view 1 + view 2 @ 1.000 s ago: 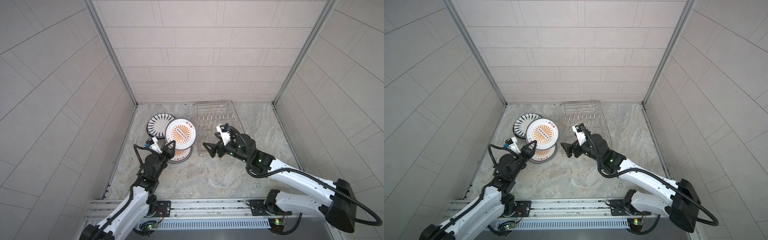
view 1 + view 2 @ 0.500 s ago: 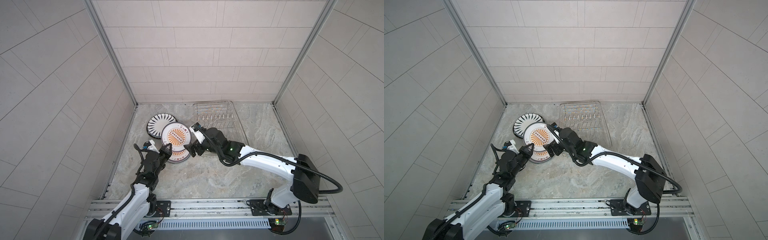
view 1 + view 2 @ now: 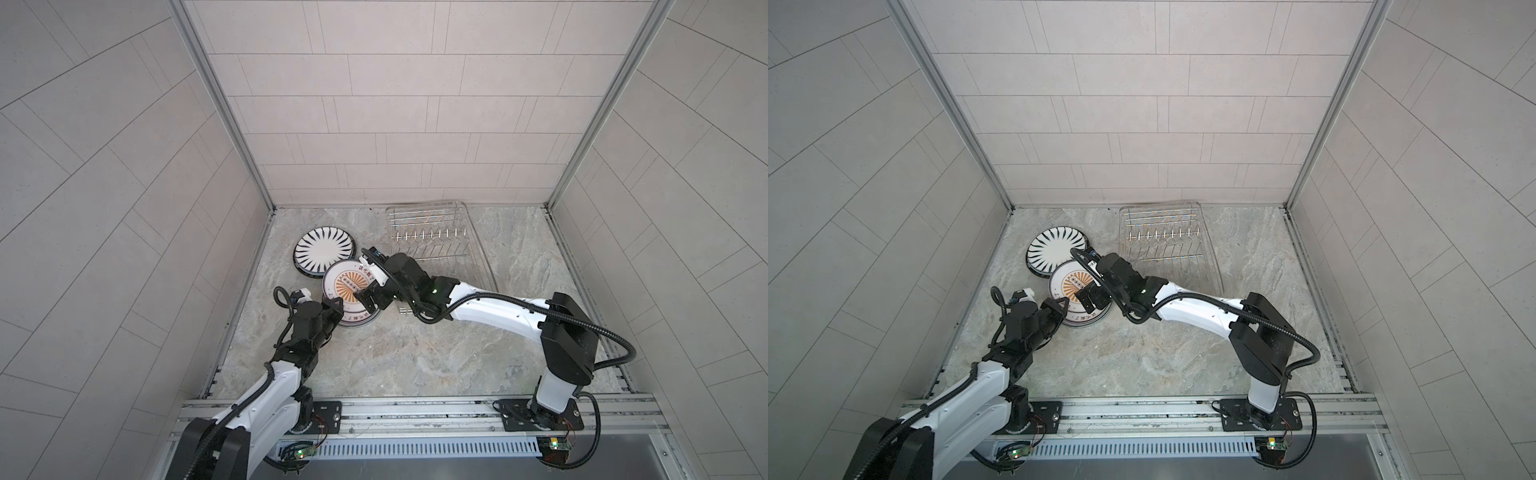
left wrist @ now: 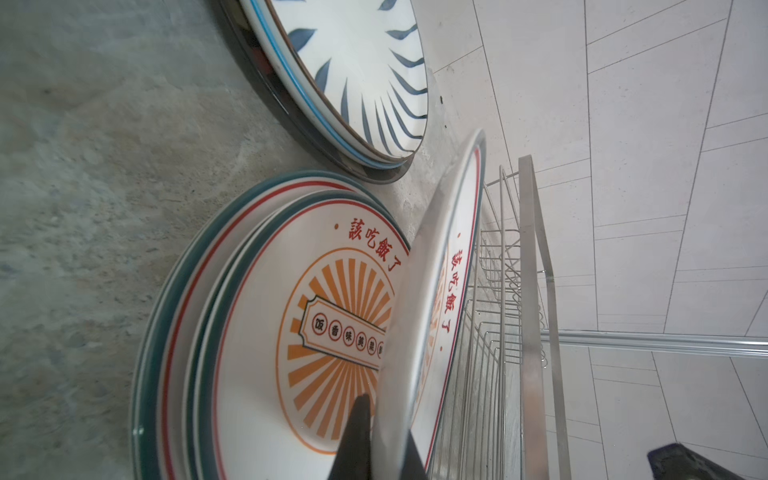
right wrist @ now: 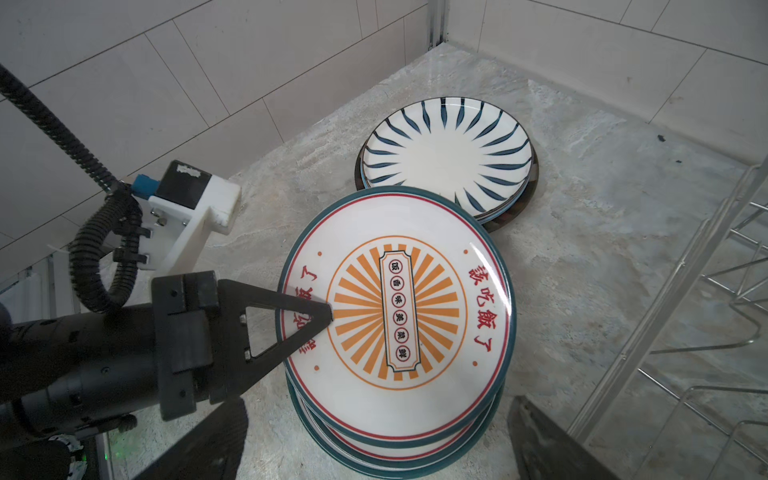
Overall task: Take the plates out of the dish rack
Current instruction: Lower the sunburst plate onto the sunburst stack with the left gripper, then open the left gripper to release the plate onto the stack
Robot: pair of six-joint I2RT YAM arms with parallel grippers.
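White ceramic, we count: three sunburst plates (image 5: pixel 395 451), striped plate (image 3: pixel 325 252) topping second pile over dark-rimmed plate (image 5: pixel 528 199), one dish rack (image 3: pixel 432 245). All plates over stone floor (image 3: pixel 415 353), left of rack. We see left gripper (image 5: pixel 324 320) clamped tight on top sunburst plate (image 5: pixel 399 316), one finger over rim, one under; plate tilted above two below. We see right gripper (image 3: pixel 372 300) spread wide, gripping nothing, at same plate's rack-side rim; contact we cannot tell. Red rim lettering reads 該吃飯了; circled characters fill central banner.
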